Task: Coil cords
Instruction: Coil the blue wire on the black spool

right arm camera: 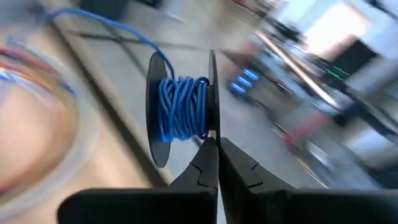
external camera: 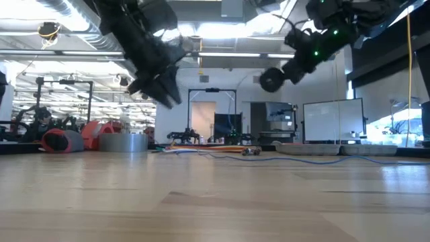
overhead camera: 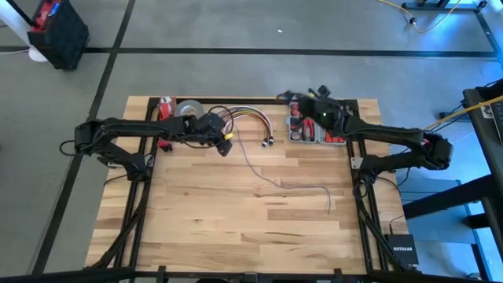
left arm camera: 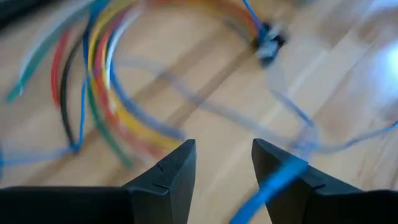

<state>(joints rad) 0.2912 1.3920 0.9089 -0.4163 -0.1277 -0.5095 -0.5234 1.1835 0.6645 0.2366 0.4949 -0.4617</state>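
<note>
Across the near and middle boards of the wooden table [overhead camera: 236,212] there lay only a thin bluish-grey cord [overhead camera: 302,186], running loose from beside the left arm's tip toward the middle of the table and ending in a short downward tail. Farther back, the left gripper [overhead camera: 225,146] hung above the table's far-left part, its fingers [left arm camera: 176,169] spread with clear wood showing between them, and a blue strand [left arm camera: 273,183] crossed one finger without being pinched. Just beyond it arched the bundle of coloured cables [overhead camera: 245,116], orange, red, yellow and white, with small metal tips [overhead camera: 267,142] resting on the boards. At the left rear stood a roll of grey tape [overhead camera: 187,108] beside a red object [overhead camera: 164,106] that was hard to name from here. Over on the far right, the right gripper [right arm camera: 217,149] was raised above the tool case [overhead camera: 313,130], and what a sight: its fingers pressed tight together on the rim of a small dark spool [right arm camera: 180,115] wound with blue cord, a loose blue end trailing off from it. From table level the spool [external camera: 271,79] showed as a dark disc well up in the air, though whether the strand on the table joined it I couldn't quite tell, the wire being so fine.
</note>
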